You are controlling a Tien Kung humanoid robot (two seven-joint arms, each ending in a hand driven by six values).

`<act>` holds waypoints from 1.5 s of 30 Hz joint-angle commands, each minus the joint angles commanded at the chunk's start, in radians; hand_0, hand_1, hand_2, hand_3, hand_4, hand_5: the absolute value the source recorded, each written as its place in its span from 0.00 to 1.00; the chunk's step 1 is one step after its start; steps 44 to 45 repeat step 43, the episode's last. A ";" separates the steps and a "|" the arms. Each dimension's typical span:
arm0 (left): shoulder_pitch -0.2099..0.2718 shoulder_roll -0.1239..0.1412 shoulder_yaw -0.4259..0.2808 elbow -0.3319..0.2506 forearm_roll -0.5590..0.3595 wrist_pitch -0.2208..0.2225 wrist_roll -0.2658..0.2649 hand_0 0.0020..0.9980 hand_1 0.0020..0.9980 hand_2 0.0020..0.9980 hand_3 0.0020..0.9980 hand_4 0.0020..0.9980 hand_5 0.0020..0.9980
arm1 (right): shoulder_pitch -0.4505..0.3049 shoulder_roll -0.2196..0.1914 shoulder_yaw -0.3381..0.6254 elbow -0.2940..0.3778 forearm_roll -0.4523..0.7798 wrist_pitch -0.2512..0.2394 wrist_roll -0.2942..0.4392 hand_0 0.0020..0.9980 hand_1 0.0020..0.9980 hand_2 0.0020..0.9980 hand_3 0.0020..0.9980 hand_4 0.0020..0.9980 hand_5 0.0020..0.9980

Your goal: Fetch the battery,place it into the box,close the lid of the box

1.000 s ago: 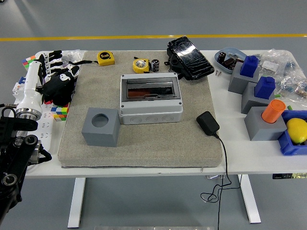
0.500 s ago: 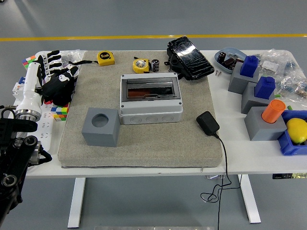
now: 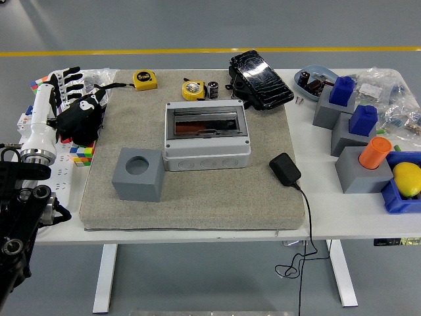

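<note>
Barely anything has moved since a second ago, and my left hand (image 3: 80,105) has stayed in place along the left side of the table (image 3: 309,217). It hovers there with the black-tipped fingers (image 3: 69,78) spread out and pointing right, toward the mat, gripping nothing at all. My white forearm (image 3: 39,128) runs back toward the lower left corner. Right arm is out of view.

So where's the battery (image 3: 213,89)? It's the small dark cylinder standing at the far edge of the grey felt mat (image 3: 197,204), just beside a yellow round tape measure (image 3: 193,89) and near the black wrapped pack (image 3: 260,79). Well apart from my hand, untouched.

Grey junction box (image 3: 206,135) sits mid-mat, its tinted lid lying flat over the opening as far as I can tell. A grey cube with a round hole (image 3: 137,174) is at its front left, and a black power adapter (image 3: 285,169) at its front right, cord trailing off the near edge.

Another yellow tape measure (image 3: 145,79) sits at the mat's far left corner. Under my hand there's a colourful puzzle cube (image 3: 83,153) and a white power strip (image 3: 62,174). Off to the right: grey blocks with blue pieces (image 3: 342,90), an orange cylinder (image 3: 375,152) in a grey block, and a lemon (image 3: 406,178) in a blue bin.
</note>
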 joint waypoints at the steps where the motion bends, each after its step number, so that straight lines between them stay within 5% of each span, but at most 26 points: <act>1: 0.000 0.001 0.000 0.000 0.002 -0.001 0.001 0.59 0.68 0.75 0.78 0.97 0.33 | 0.000 0.000 0.001 0.000 -0.001 0.000 0.000 0.55 0.60 0.59 0.55 0.93 0.48; 15: 0.004 0.002 0.003 0.002 0.006 0.003 -0.006 0.59 0.70 0.77 0.77 0.97 0.33 | -0.001 0.000 -0.004 0.000 -0.002 0.000 0.000 0.55 0.60 0.59 0.55 0.93 0.48; 16: 0.003 0.002 0.002 0.002 0.007 0.004 -0.007 0.58 0.71 0.79 0.67 0.96 0.33 | 0.000 0.000 -0.006 0.000 -0.001 0.000 0.000 0.55 0.60 0.59 0.55 0.93 0.48; 21: 0.000 0.004 0.005 0.000 0.011 0.003 -0.006 0.58 0.71 0.79 0.67 0.96 0.33 | 0.001 -0.001 -0.009 0.000 0.000 0.000 -0.001 0.55 0.60 0.59 0.55 0.93 0.48; 28: -0.002 0.005 0.011 -0.004 0.038 -0.027 0.032 0.58 0.71 0.81 0.78 0.96 0.32 | 0.004 -0.004 -0.016 0.001 0.001 0.000 -0.001 0.55 0.60 0.59 0.55 0.93 0.48; 45: -0.002 0.006 0.023 -0.002 0.046 -0.028 0.040 0.58 0.71 0.79 0.79 0.96 0.32 | 0.005 -0.006 -0.024 0.001 0.002 -0.001 -0.001 0.55 0.60 0.59 0.55 0.93 0.48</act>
